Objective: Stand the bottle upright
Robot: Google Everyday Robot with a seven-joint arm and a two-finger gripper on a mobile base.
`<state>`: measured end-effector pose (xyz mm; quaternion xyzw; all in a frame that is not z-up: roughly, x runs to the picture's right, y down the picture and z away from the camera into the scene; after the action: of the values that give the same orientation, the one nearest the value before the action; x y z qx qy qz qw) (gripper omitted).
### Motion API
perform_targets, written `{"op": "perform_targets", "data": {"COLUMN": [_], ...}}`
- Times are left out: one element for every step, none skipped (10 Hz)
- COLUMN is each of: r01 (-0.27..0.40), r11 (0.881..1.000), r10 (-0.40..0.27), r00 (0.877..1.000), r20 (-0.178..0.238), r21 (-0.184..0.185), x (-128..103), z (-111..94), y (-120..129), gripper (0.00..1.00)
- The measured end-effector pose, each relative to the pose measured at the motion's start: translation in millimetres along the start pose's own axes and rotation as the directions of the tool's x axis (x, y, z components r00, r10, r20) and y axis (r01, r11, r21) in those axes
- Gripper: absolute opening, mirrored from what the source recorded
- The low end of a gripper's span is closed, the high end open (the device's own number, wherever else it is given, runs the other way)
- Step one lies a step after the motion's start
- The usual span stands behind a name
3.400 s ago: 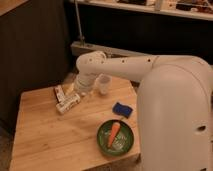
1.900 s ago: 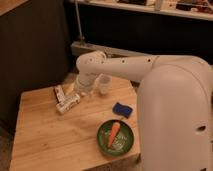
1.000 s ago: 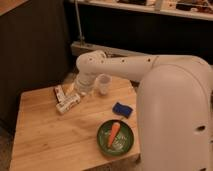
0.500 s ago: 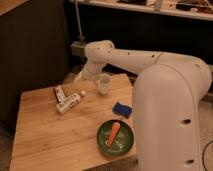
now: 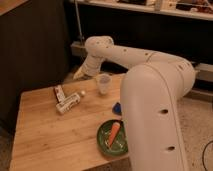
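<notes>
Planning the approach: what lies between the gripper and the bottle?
Camera view: only bare table between the gripper, above the table's far edge, and the lying bottle.

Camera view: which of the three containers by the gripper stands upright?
The translucent cup; the bottle and brown packet lie flat. The gripper hangs over the table's back edge, beside the cup.

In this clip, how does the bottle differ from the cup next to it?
The bottle lies on its side; the cup stands upright. The bottle is slim, capped and labelled; the cup is wider, open-topped and plain. Both are whitish and sit on the wooden table. The gripper hovers behind them, touching neither.
</notes>
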<state>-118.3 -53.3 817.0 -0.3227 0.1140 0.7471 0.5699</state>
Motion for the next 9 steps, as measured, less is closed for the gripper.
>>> {"op": "perform_targets", "data": {"r01": [-0.004,-0.017,-0.033,-0.046,-0.067,-0.097,-0.117,-0.130,-0.145], "r11": [1.000,1.000,0.999,0.998,0.995,0.991,0.988,0.986,0.986], "r10": [0.004,0.018,0.034,0.048,0.071,0.103,0.125,0.140,0.154], "r00": [1.000,1.000,0.999,0.998,0.996,0.992,0.989,0.986,0.982], "r20": [-0.012,-0.021,-0.031,-0.042,-0.052,-0.067,-0.078,-0.095,-0.113], "r21": [0.003,0.019,0.039,0.053,0.071,0.091,0.106,0.105,0.087], "x": [2,2,3,2,0,-5,-9,-11,-14], "z": [4,9,17,27,39,55,67,77,87], "y": [7,9,10,10,5,-4,-7,-6,-13], "gripper": [0.80,0.80,0.80,0.80,0.80,0.80,0.80,0.80,0.80]}}
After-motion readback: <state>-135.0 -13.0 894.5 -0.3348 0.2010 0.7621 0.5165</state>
